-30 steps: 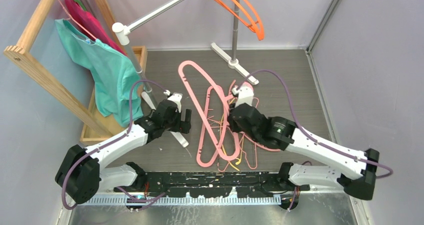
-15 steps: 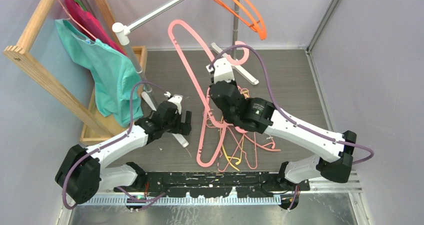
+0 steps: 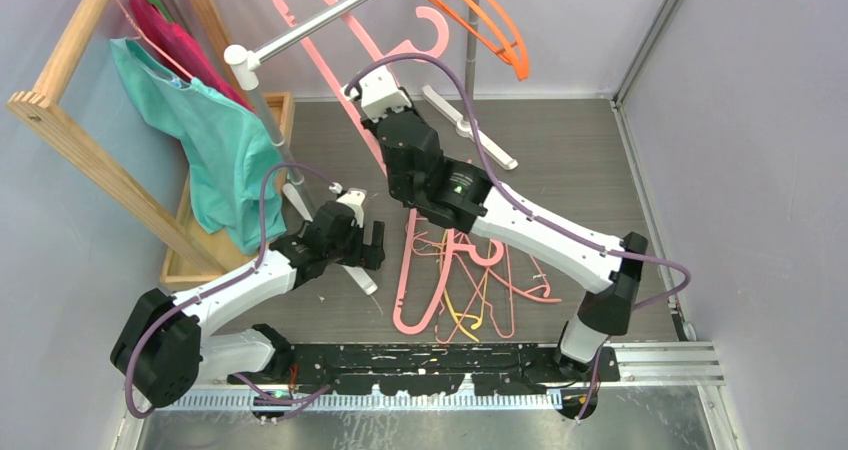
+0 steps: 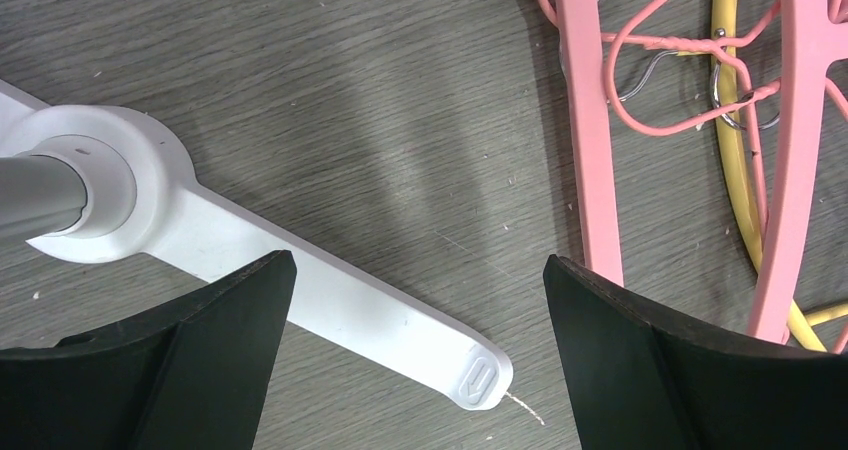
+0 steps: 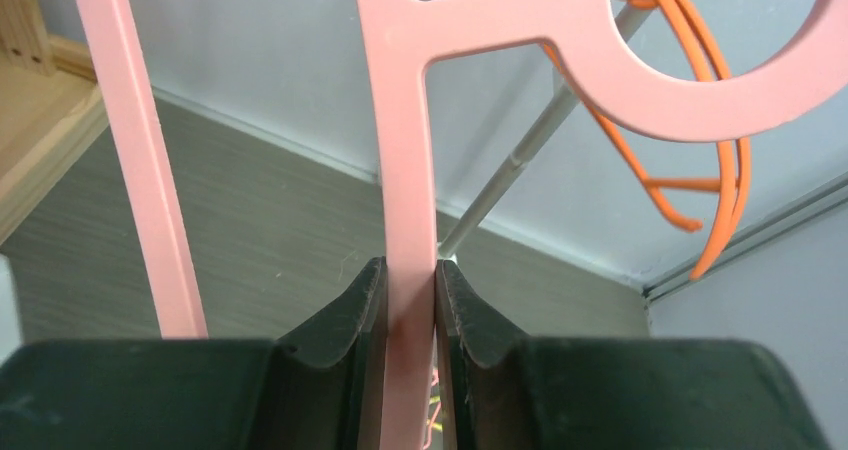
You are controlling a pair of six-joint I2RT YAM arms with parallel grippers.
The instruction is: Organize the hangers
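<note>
My right gripper [image 3: 370, 95] is raised near the silver rail [image 3: 320, 18] and is shut on the bar of a thick pink hanger [image 5: 400, 120], whose hook [image 3: 444, 38] points toward the rail. In the right wrist view the pads [image 5: 365, 300] press the bar from both sides. Orange hangers [image 3: 495, 25] hang on the rail's far end. On the floor lies another thick pink hanger [image 3: 410, 285] among thin pink, orange and yellow ones [image 3: 470, 290]. My left gripper [image 4: 418, 270] hovers open and holds nothing, over the rack's white foot [image 4: 330, 315], left of the pile.
A wooden frame at the left carries teal and magenta garments [image 3: 215, 140] above a wooden tray [image 3: 277, 105]. The rack's upright pole [image 3: 470, 70] and second white foot [image 3: 470, 125] stand at the back. Grey walls close in the right and back sides.
My right arm has lifted the thick pink hanger off the floor pile and swung it up and to the back left, toward the rail. The left arm has stayed still.
</note>
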